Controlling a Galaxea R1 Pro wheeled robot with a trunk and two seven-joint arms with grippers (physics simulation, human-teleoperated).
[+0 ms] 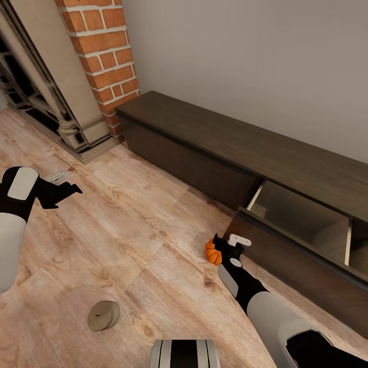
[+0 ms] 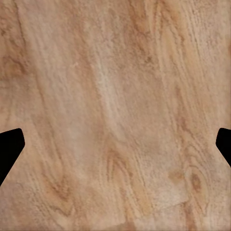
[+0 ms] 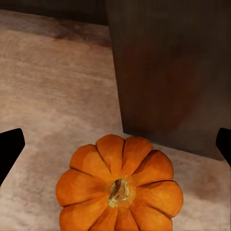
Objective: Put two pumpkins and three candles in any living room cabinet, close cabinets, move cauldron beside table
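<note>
The right gripper [image 1: 221, 247] sits low over the wood floor [image 1: 128, 240], close against the pumpkin [image 1: 211, 252], which peeks out orange at its nine-o'clock side in the head view; most of the pumpkin is hidden behind the gripper there. In the right wrist view the pumpkin [image 3: 119, 190] shows from above, stem up, its lower edge cut off, with the two dark fingertips [image 3: 9, 149] spread wide at the frame's sides, not touching it: the jaws stand open.

Just beyond the pumpkin stands the pulled-out drawer front [image 3: 168, 72] of the cabinet [image 1: 214, 138]. In the head view the drawer [image 1: 301, 214] lies at three o'clock from the gripper, its tan inside partly cut off by the frame edge.

The left gripper [image 1: 69, 189] hovers at nine o'clock over bare floor, jaws apart, fingertips [image 2: 8, 149] barely in view.

A candle [image 1: 104, 315] lies on the floor at seven o'clock. A brick column [image 1: 105, 56] and fireplace [image 1: 46, 97] stand at eleven o'clock.
</note>
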